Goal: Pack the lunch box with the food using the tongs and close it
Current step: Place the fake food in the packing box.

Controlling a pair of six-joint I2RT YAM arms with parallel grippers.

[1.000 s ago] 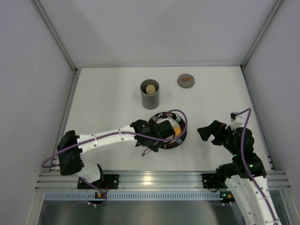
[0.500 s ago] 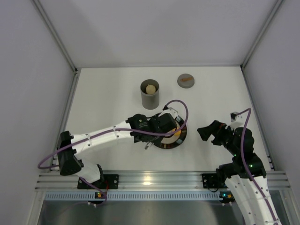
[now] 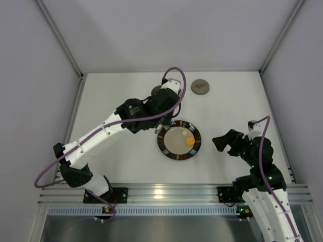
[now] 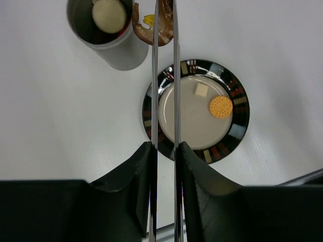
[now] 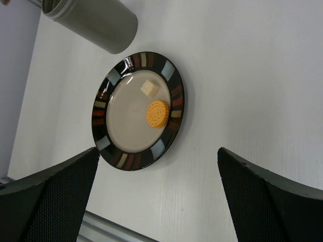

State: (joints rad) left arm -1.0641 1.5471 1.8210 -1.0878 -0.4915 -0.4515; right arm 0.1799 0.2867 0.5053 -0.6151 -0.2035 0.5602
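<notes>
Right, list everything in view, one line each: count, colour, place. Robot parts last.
lunch box: one, dark grey, open, on the table beyond the plate
cream ball: one, cream, inside the lunch box
tongs: one pair, silver, held in the left end effector
brown-red piece: one, brown-red with yellow, pinched at the tongs' tips, beside the lunch box rim
plate: one, dark with coloured rim blocks, mid-table
cracker: one, orange, round, on the plate
cube: one, cream, on the plate
lid: one, grey with an orange mark, far side of the table
table: one, white
left end effector: one, black, shut on the tongs
right end effector: one, black, open, right of the plate
</notes>
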